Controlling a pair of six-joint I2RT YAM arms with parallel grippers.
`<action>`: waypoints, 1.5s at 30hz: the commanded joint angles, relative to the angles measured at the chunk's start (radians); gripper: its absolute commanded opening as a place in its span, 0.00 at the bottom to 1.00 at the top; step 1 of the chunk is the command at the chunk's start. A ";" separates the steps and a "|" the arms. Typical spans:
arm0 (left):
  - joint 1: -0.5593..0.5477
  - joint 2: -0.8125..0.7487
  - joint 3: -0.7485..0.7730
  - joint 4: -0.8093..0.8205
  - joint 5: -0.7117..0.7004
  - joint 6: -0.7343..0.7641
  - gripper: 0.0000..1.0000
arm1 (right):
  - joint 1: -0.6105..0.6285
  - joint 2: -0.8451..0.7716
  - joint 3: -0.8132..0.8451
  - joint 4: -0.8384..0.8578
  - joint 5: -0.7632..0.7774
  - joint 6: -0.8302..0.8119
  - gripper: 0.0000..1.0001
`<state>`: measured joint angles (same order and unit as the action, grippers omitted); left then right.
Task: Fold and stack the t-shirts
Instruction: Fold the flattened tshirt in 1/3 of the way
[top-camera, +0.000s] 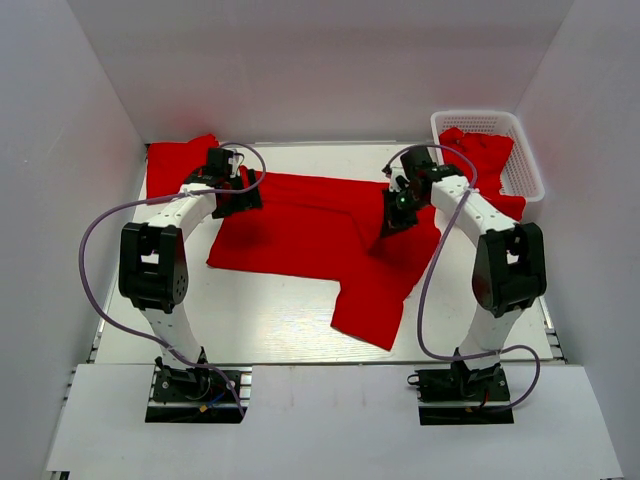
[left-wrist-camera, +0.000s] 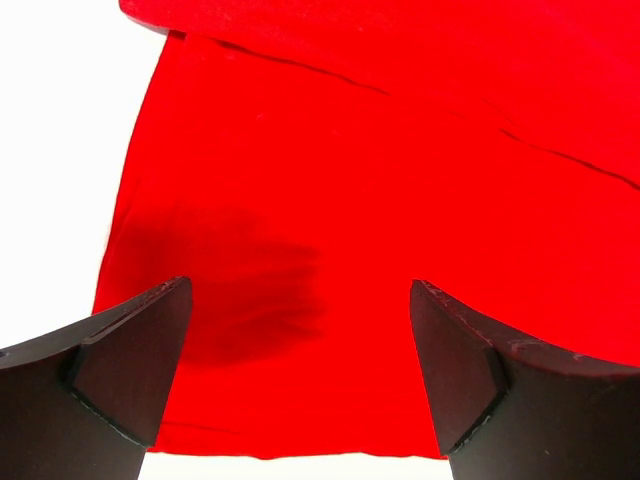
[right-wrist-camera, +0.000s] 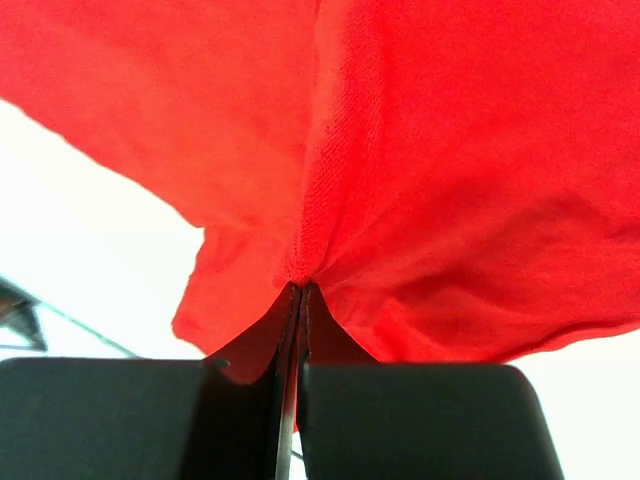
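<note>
Here the right gripper (right-wrist-camera: 300, 289) pinches the t-shirt (top-camera: 300, 228); left gripper (left-wrist-camera: 300, 285) gapes over it

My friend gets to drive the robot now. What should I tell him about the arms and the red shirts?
Left gripper: open, low over the left part of the spread t-shirt, holding nothing.
Right gripper: shut on a pinch of that shirt's right side.
Where things are: the spread t-shirt lies mid-table; another red shirt sits at the far left corner; more red cloth is in the white basket, far right.
Done: no finished stack shows; whether the corner shirt is folded is unclear.
Left: fold the spread one, then the basket's, and stack them.
</note>
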<state>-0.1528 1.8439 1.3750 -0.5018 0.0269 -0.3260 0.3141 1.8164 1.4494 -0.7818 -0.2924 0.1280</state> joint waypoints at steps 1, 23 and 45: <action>-0.004 -0.049 0.016 -0.015 0.025 0.015 1.00 | -0.015 -0.028 0.063 -0.099 -0.154 0.006 0.00; 0.006 0.026 0.076 -0.034 0.054 0.024 1.00 | -0.061 -0.032 -0.014 -0.139 -0.094 -0.108 0.90; 0.006 0.351 0.432 0.005 0.180 0.065 1.00 | -0.058 0.216 0.215 0.033 0.036 0.027 0.90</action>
<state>-0.1516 2.2059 1.7599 -0.5392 0.1661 -0.2726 0.2569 2.0106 1.6604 -0.7807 -0.2493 0.1318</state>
